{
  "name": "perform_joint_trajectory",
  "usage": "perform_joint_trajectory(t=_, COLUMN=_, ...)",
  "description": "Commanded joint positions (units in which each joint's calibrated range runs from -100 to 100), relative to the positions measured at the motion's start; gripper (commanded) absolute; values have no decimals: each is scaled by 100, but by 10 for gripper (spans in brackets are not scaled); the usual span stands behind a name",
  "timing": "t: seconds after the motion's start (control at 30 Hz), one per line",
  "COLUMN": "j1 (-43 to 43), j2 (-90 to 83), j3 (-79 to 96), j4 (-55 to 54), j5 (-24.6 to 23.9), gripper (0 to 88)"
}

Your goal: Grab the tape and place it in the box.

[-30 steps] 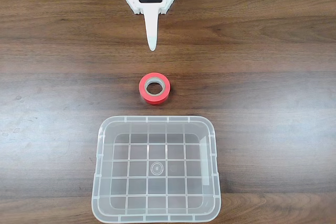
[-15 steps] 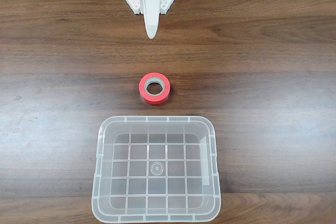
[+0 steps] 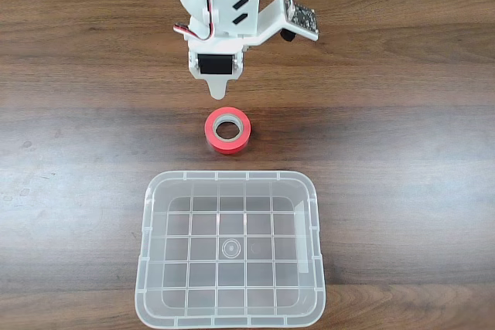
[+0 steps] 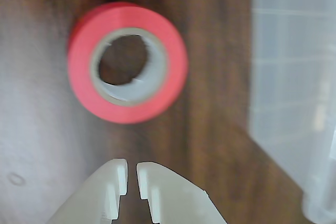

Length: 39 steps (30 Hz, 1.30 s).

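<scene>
The tape [image 3: 228, 130] is a red-orange roll with a grey core, lying flat on the wooden table just behind the box [image 3: 230, 316], a clear plastic bin with a grid bottom. My white gripper [image 3: 220, 94] points down right behind the roll, a little above the table. In the wrist view the tape [image 4: 173, 72] lies just ahead of the gripper [image 4: 132, 164], whose fingertips stand almost together with a thin slit between them and nothing held. The box [image 4: 294, 77] shows at the right edge of that view.
The brown wooden table [image 3: 402, 113] stretches wide on both sides of the tape and box. A small circuit board [image 3: 300, 17] sticks out to the right of the arm in the top view. Cables lie along the table's far edge.
The arm has swung forward and down. Its tip moved from the far part of the table to just behind the tape. Tape and box have not moved.
</scene>
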Motion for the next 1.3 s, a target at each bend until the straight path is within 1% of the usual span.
perform_joint_trajectory(t=0.0, j1=66, j2=643, j3=-310, j4=-527, j5=-46, gripper=17)
perform_joint_trajectory(t=0.13, j1=44, j2=659, j3=180, j4=-938, j5=-9, gripper=18)
perform_joint_trajectory(t=0.3, j1=29, j2=659, j3=513, j4=-1152, j5=33, gripper=20)
perform_joint_trajectory(t=0.37, j1=14, j2=667, j3=539, j4=-1152, j5=39, gripper=54)
perform_joint_trajectory(t=0.47, j1=7, j2=667, j3=548, j4=-1101, j5=39, gripper=156)
perform_joint_trajectory(t=0.53, j1=7, j2=667, j3=557, j4=-1066, j5=44, gripper=185)
perform_joint_trajectory(t=0.9, j1=0, j2=716, j3=1109, j4=-1161, j5=44, gripper=184)
perform_joint_trajectory(t=1.2, j1=0, j2=772, j3=1555, j4=-2008, j5=366, gripper=183)
perform_joint_trajectory(t=1.27, j1=-8, j2=780, j3=1573, j4=-2111, j5=413, gripper=166)
